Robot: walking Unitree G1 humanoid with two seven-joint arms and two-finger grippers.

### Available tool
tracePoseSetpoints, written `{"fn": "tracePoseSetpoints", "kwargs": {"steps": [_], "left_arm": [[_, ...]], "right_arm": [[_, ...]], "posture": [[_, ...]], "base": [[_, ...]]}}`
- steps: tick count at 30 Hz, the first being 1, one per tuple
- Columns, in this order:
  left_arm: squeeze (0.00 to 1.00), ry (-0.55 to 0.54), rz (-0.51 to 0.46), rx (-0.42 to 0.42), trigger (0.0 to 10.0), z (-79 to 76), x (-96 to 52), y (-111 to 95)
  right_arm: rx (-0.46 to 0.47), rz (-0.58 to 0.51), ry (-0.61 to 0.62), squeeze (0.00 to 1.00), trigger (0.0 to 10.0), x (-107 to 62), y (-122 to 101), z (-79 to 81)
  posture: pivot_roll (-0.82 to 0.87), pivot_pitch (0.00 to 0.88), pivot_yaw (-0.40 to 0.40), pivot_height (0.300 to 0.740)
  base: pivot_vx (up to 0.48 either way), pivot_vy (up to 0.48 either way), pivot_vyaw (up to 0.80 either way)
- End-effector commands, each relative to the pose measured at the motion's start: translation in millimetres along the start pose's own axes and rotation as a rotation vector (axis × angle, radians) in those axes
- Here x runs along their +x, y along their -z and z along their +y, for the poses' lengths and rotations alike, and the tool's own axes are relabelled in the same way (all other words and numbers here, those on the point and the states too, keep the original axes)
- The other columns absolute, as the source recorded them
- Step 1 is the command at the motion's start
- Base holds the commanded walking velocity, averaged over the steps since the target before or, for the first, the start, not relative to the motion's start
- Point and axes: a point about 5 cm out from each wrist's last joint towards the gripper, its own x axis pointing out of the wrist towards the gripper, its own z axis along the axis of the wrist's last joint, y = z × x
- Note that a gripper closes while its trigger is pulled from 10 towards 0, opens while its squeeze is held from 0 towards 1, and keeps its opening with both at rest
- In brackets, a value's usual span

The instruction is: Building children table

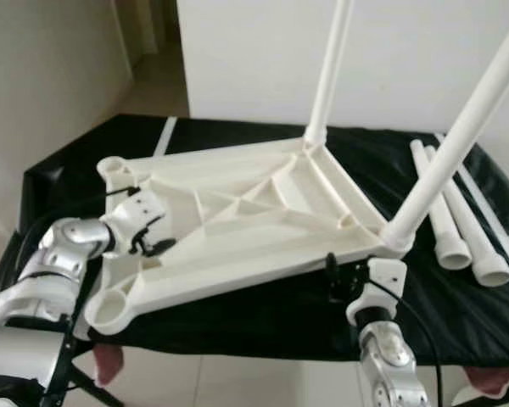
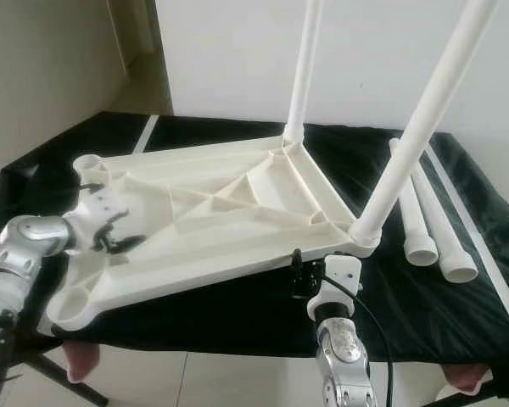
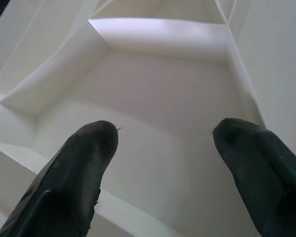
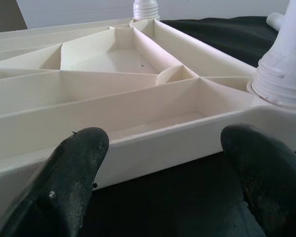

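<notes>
The white plastic tabletop [image 1: 237, 220] lay upside down, ribbed underside up, on a table [image 1: 263, 314] covered with black cloth. Two legs were seated in its corner sockets: the far leg [image 1: 329, 72] at the back corner and the near leg [image 1: 458, 136] at the corner on the robot's right. Both stood upright, leaning slightly in the head views.

Two sockets on the robot's left were unfilled: the rear-left socket [image 1: 114, 168] and the front-left socket [image 1: 112, 310]. Two loose legs [image 1: 462, 229] lay side by side on the cloth, to the right of the tabletop and apart from it. A thinner white strip lay beyond them; its purpose could not be determined.

Left pincer [image 1: 146, 231]: over the left part of the underside, between the two open sockets. Fingers [image 3: 84, 163] spread wide above a rib cell, holding nothing.

Right pincer [image 1: 343, 273]: at the front edge, just beside the socket of the near leg. Fingers [image 4: 74, 173] wide apart facing the edge wall, holding nothing.

Judgement: roughly half done. Two legs fitted, two remaining. After that, the table presumably needs turning upright.
</notes>
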Motion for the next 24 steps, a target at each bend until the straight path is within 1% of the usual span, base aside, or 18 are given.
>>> {"fn": "tracePoseSetpoints", "kwargs": {"steps": [1,4,5,6,7,9,13,16,20,22,23,24], "left_arm": [[0.0,-0.248,0.013,0.013,10.0,3.3,6.0,3],[0.0,-0.243,0.015,0.021,10.0,2.3,6.5,3],[0.0,-0.236,0.014,0.02,10.0,1.1,7.2,4],[0.0,-0.229,0.015,0.017,10.0,0.1,7.7,5],[0.0,-0.229,0.015,0.017,10.0,0.1,7.7,5],[0.0,-0.223,0.015,0.02,10.0,-0.8,8.5,5],[0.0,-0.221,0.015,0.023,10.0,-1.6,8.8,6],[0.0,-0.222,0.018,0.027,10.0,-2.5,9.4,7],[0.0,-0.206,0.025,0.045,10.0,-7.9,12.3,9],[0.0,-0.178,0.017,0.074,10.0,-13.2,14.2,8],[0.0,-0.178,0.017,0.074,10.0,-13.2,14.2,8],[0.0,-0.16,0.018,0.089,10.0,-16.4,15.2,8]], "right_arm": [[0.03,0.028,0.016,0.0,10.0,-4.9,7,-2.2],[0.041,0.016,0.018,0.0,10.0,-5.6,5,-2.1],[0.041,-0.018,0.019,0.0,10.0,-6.5,1,-2.0],[0.028,-0.039,0.055,0.0,10.0,-8.3,-3,-5.6],[0.028,-0.039,0.055,0.0,10.0,-8.3,-3,-5.6],[0.004,-0.055,0.132,0.0,10.0,-12.8,-5,-13.7],[-0.013,-0.019,0.203,0.0,10.0,-18.6,0,-22.9],[-0.015,0.012,0.205,0.0,10.0,-19.6,4,-24.3],[-0.003,0.048,0.192,0.0,10.0,-18.2,11,-23.7],[0.024,0.069,0.224,0.0,10.0,-15.9,14,-26.9],[0.024,0.069,0.224,0.0,10.0,-15.9,14,-26.9],[0.024,0.068,0.225,0.0,10.0,-13.0,13,-27.6]], "posture": [[0.04,0.0,-0.021,0.74],[0.04,0.0,-0.02,0.74],[0.04,0.0,-0.022,0.74],[0.03,0.0,-0.024,0.74],[0.03,0.0,-0.024,0.74],[0.03,0.0,-0.027,0.74],[0.03,0.0,-0.031,0.74],[0.03,0.0,-0.031,0.74],[0.03,0.0,-0.028,0.74],[0.03,0.0,-0.029,0.74],[0.03,0.0,-0.029,0.74],[0.04,0.0,-0.03,0.74]], "base": [[0.0,0.0,0.0],[0.0,0.0,0.0],[0.0,0.0,0.0],[0.0,0.0,0.0],[0.0,0.0,0.0],[0.0,0.0,0.0],[0.0,0.0,0.0],[0.0,0.0,0.0],[0.0,0.0,0.0],[0.0,0.0,0.0],[0.0,0.0,0.0],[0.0,0.0,0.0]]}}
